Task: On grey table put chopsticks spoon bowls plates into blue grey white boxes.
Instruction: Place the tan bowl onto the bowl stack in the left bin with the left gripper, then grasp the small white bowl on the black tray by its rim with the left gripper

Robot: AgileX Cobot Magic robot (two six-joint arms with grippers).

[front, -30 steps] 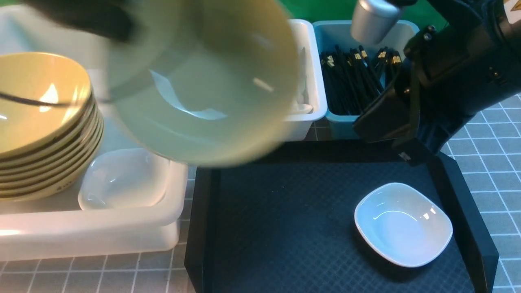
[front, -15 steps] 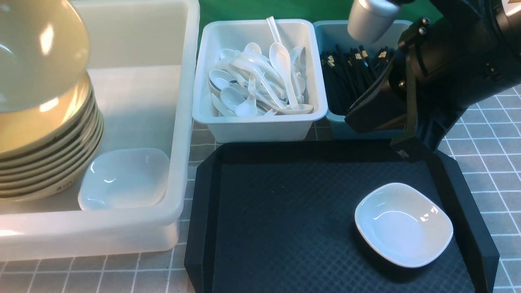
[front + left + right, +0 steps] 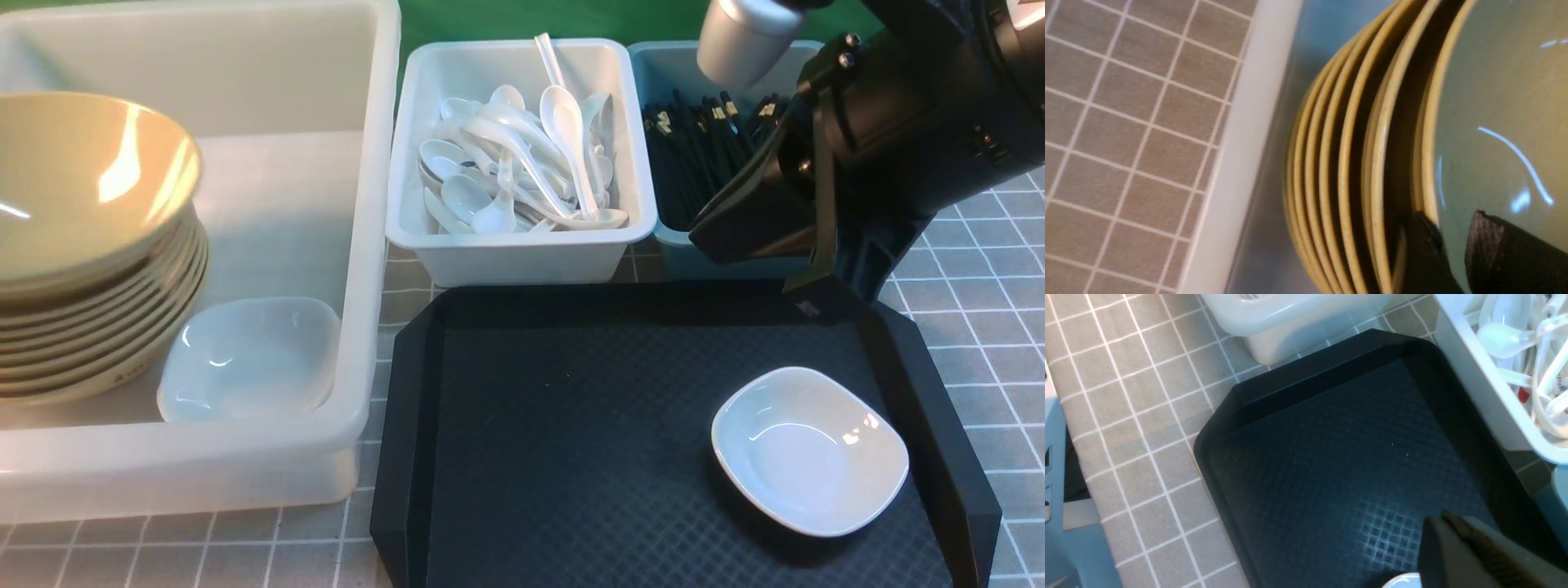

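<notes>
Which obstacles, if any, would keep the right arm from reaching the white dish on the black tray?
Probably none: the right claw looks shut, so it would need to open first, but nothing visible covers the white rounded-square dish or stands between them.

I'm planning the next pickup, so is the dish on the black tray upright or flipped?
Upright: the dish shows its hollow inside facing up.

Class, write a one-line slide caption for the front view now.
Bowls stacked in the tub, spoons and chopsticks binned, one plate lying on the tray.
</notes>
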